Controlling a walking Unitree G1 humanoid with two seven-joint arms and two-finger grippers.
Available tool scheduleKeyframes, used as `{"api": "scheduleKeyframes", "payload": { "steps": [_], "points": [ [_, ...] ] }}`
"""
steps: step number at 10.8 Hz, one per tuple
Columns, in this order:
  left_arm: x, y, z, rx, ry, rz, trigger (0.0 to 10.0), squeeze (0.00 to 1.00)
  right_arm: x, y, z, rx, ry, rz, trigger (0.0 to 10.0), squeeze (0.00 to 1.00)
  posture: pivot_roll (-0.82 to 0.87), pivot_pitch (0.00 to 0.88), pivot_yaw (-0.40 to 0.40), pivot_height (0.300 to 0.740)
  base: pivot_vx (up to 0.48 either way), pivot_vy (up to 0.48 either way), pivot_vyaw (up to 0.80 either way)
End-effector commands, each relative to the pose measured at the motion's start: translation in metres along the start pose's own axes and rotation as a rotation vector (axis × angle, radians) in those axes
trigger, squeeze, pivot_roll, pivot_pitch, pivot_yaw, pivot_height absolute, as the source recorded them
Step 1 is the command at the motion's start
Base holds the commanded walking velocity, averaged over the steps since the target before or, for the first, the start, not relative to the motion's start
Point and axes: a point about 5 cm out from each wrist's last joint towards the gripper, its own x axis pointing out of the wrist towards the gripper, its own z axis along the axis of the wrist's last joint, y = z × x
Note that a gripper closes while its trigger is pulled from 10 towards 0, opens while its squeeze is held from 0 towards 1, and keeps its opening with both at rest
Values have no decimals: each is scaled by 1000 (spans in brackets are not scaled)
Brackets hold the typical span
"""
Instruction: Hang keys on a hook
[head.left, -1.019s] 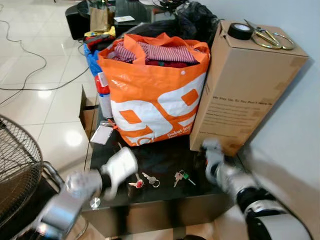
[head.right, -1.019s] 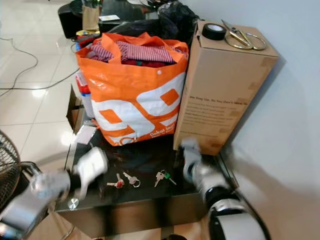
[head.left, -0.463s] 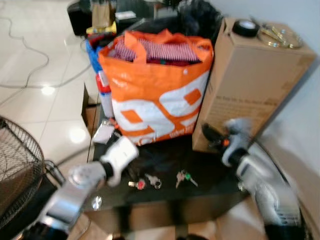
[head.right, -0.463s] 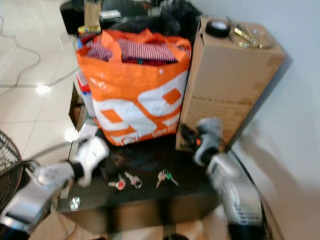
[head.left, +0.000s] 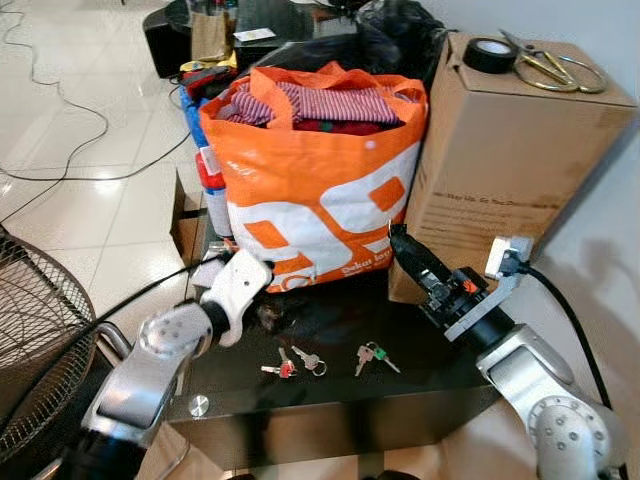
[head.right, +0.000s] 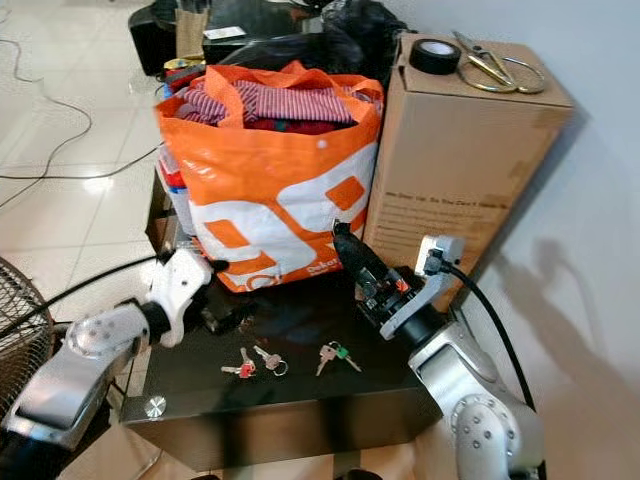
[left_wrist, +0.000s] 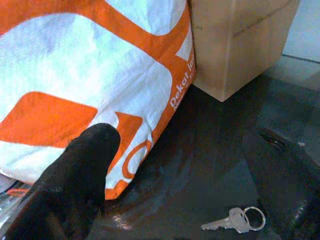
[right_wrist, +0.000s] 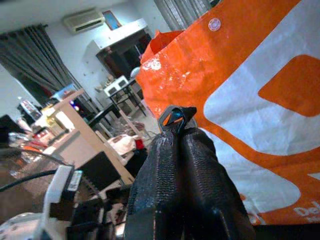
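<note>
Pre-grasp stage: no keys picked up yet, and a small dark hook can be made out at the right end effector's fingertips.

Keys: three sets lie on the black counter (head.left: 330, 400), in front of the orange bag (head.left: 315, 200). Red-tagged keys (head.left: 283, 368) with a silver key and ring (head.left: 307, 361) just beside them; green-tagged keys (head.left: 372, 355) sit apart at 3 o'clock of them.

Left end effector (head.left: 262, 318): low over the counter at 11 o'clock of the red-tagged keys, fingers spread apart, holding nothing. Left wrist view shows one black finger (left_wrist: 75, 185) against the bag, the other at the far edge.

Right end effector (head.left: 405, 250): raised above the counter at 1 o'clock of the green-tagged keys, pointing at the bag; fingers pressed together, a small dark hook between them (right wrist view confirms).

Next move, my read: pick one set, descend with fingers straddling the ring or tag. Flat keys on a glossy top will likely slide, so pinch at the ring.

View differences:
- Head views give all three sets plus the cardboard box (head.left: 510, 170) with tape roll (head.left: 490, 55) and scissors (head.left: 545, 68) on top.
- Left wrist view gets the silver key close up, ring visible.
- Right wrist view gives the room behind the bag.
</note>
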Motion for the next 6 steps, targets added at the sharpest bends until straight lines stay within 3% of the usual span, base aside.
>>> {"api": "scheduleKeyframes", "payload": {
  "steps": [1,2,3,4,5,6],
  "points": [
    [1,0,0,2,8,-4,10000,0,-3,5,6,0,-14,11,0,0,-74,0,22,740,0,0,0],
    [2,-1,-1,-1,6,-4,10000,0,-3,4,7,-16,-8,0,0,0,-77,0,23,740,0,0,0],
    [2,0,-1,-3,5,-6,10000,0,0,-11,0,-133,103,-139,0,0,-79,0,25,740,0,0,0],
    [3,-1,-2,1,5,-16,10000,0,-2,-47,-21,-507,428,-421,0,0,-80,0,26,740,0,0,0],
    [3,-1,-1,8,6,-20,10000,0,-5,-56,-24,-646,521,-460,0,0,-78,0,25,740,0,0,0],
    [2,-1,-1,14,15,-14,10000,0,11,-36,-10,-360,283,-360,0,0,-74,0,22,740,0,0,0]
  ]
}}
